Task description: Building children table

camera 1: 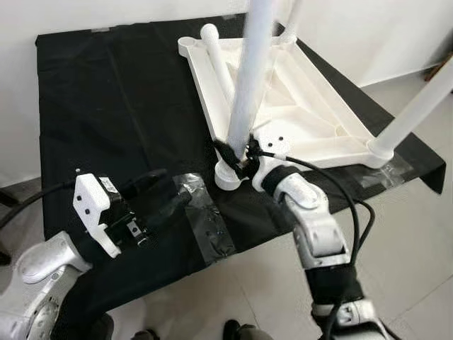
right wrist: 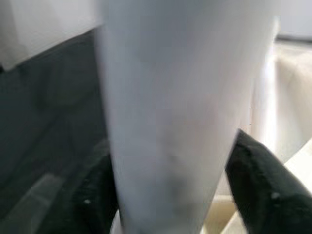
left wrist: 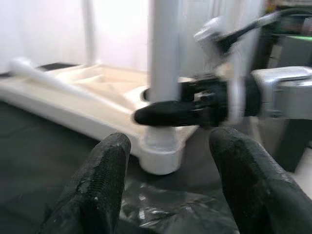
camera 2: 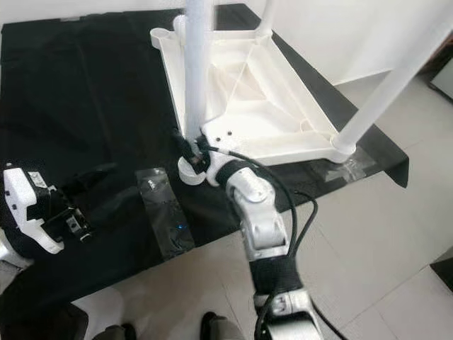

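A black cloth (camera 1: 106, 106) covers the work surface. On it lies an upside-down white children's tabletop (camera 1: 283, 99) with legs standing at its corners. At the nearest corner socket (camera 1: 228, 175), the right gripper (camera 1: 237, 152) clamps the base of a white leg (camera 1: 248, 78), apparently seating it. The left gripper (left wrist: 165, 185) hovers just beside, fingers spread wide and empty. The next move likely calls for turning the leg to screw it fully home.
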You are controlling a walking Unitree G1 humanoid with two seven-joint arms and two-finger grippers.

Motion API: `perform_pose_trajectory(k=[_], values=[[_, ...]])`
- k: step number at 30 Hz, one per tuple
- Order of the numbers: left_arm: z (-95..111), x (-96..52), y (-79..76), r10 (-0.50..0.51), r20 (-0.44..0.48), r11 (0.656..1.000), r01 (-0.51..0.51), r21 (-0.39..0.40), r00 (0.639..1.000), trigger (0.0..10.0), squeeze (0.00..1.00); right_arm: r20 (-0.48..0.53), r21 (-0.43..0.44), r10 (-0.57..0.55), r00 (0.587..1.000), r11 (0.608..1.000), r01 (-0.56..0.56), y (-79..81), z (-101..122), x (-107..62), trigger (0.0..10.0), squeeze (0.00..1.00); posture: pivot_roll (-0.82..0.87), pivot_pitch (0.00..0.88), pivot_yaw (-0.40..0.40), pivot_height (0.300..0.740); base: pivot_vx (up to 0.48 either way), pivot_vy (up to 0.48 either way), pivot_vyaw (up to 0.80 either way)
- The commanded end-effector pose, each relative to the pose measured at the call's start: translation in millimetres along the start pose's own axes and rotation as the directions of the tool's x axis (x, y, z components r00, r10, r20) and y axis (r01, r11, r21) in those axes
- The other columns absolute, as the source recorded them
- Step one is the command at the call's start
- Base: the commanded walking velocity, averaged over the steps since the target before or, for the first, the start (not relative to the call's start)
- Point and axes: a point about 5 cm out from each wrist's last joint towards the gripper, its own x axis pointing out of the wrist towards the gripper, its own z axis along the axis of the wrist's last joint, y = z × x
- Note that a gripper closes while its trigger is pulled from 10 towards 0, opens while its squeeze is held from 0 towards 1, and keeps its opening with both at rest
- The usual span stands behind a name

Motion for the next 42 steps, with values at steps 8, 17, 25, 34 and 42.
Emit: perform_pose_trajectory(k=[8,17,25,34,42], values=[[-40,6.4,-18.2,0.073,-0.022,0.994,-0.075,-0.083,0.997,10.0,0.0,0.057,-0.157,0.35,0.935,0.928,-0.338,-25.6,38,0.3,10.0,0.0,0.08,0.269,-0.11,0.74,0.0,0.0,0.0],[-51,10.0,-24.5,0.119,-0.004,0.987,-0.119,-0.108,0.993,10.0,0.0,-0.018,-0.173,0.539,0.842,0.828,-0.533,-56.7,53,6.2,10.0,0.0,0.09,0.265,-0.143,0.74,0.0,0.0,0.0],[-54,12.4,-27.2,0.115,-0.004,0.989,-0.115,-0.094,0.993,10.0,0.0,-0.044,-0.12,0.56,0.827,0.819,-0.561,-64.1,42,6.8,0.0,0.0,0.09,0.267,-0.148,0.74,0.0,0.0,0.0],[-56,13.6,-30.3,0.097,-0.009,0.993,-0.098,-0.066,0.995,10.0,0.0,-0.074,-0.088,0.384,0.92,0.917,-0.39,-77.4,9,-0.8,0.0,0.0,0.08,0.273,-0.156,0.74,0.0,0.0,0.0],[-54,10.5,-26.7,0.082,-0.01,0.995,-0.082,-0.05,0.997,10.0,0.0,-0.315,-0.056,-0.235,0.92,0.972,0.229,-14.6,-77,-37.1,0.0,0.0,0.05,0.291,-0.123,0.74,0.0,0.0,0.0]])
